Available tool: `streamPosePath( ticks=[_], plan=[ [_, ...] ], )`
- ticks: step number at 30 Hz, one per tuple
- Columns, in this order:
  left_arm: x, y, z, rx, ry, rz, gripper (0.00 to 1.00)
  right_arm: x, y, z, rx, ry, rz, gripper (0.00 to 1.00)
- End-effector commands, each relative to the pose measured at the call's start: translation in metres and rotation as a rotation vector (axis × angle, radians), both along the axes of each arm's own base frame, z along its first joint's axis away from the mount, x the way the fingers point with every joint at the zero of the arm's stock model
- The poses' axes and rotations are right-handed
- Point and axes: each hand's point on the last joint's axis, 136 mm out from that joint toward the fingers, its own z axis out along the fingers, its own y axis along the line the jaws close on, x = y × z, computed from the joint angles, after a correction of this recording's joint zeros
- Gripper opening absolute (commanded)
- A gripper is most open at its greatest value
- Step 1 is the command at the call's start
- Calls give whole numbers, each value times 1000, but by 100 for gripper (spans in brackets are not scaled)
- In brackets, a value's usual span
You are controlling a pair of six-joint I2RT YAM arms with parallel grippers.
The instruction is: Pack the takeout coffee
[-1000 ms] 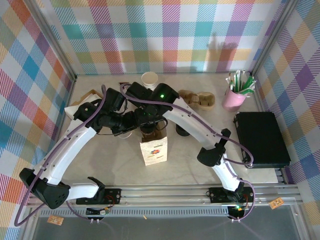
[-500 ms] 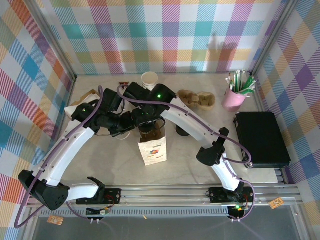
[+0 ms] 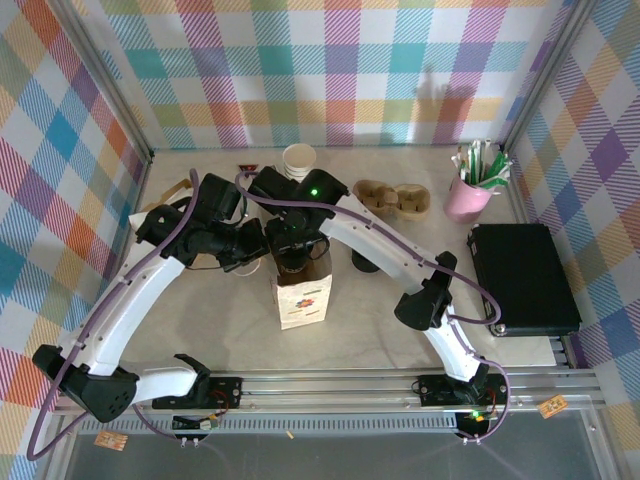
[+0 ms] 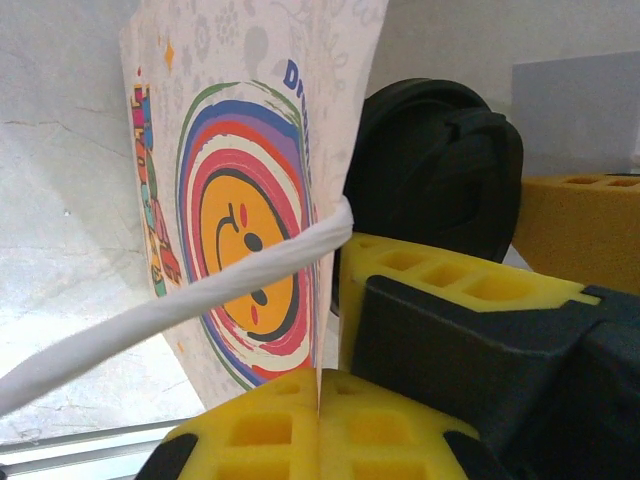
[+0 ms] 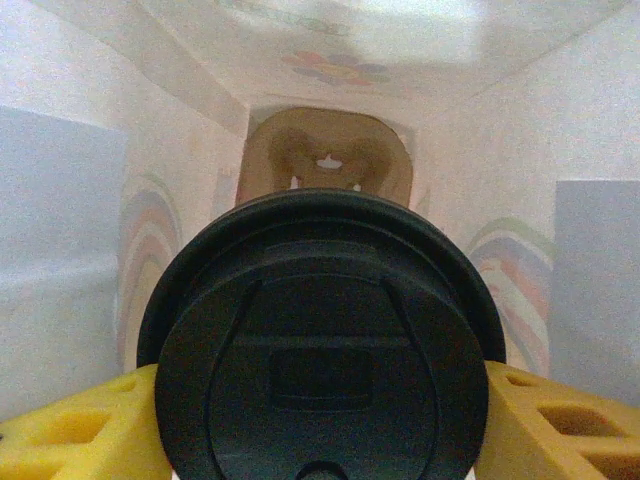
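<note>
The takeout coffee shows its round black lid (image 5: 320, 360) in the right wrist view, with my right gripper (image 5: 320, 445) shut on the cup and a yellow finger (image 5: 560, 420) on each side. The cup sits inside the white paper bag (image 3: 300, 295), whose walls (image 5: 60, 250) surround it. A brown cardboard insert (image 5: 325, 160) lies at the bag's bottom. My left gripper (image 4: 320, 385) is shut on the bag's upper edge beside its smiley print (image 4: 235, 220) and white handle (image 4: 200, 290). The lid (image 4: 440, 170) shows behind that edge. Seen from above, both grippers meet over the bag's mouth (image 3: 295, 258).
A stack of lidless cream cups (image 3: 299, 158) stands at the back. Brown cup carriers (image 3: 395, 197) and a pink cup of stirrers (image 3: 470, 190) are at the back right. A black case (image 3: 523, 278) lies on the right, and a squat black lid stack (image 3: 365, 262) stands beside the bag.
Both grippers and the bag have shifted slightly left. The right gripper with the cup now sits lower in the bag's mouth.
</note>
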Motion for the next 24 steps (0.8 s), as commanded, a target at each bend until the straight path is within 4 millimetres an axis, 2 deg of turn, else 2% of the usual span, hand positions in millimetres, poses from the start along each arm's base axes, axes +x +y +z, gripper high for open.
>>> streamPosePath(
  ticks=[1,6,12,24],
  plan=[
    [-6,-2,5,-70,-19,18,0,-5,-1,3,7,8,38,37],
    [-17,-2,-13,-135,-2,50,0,-2,0,-15,-34,0,71,37],
    [-27,9,-18,-97,2,58,0,-5,-1,-19,-39,14,99,37],
    [-30,18,4,-7,5,-14,0,-13,-25,-9,-91,-9,148,36]
  ],
)
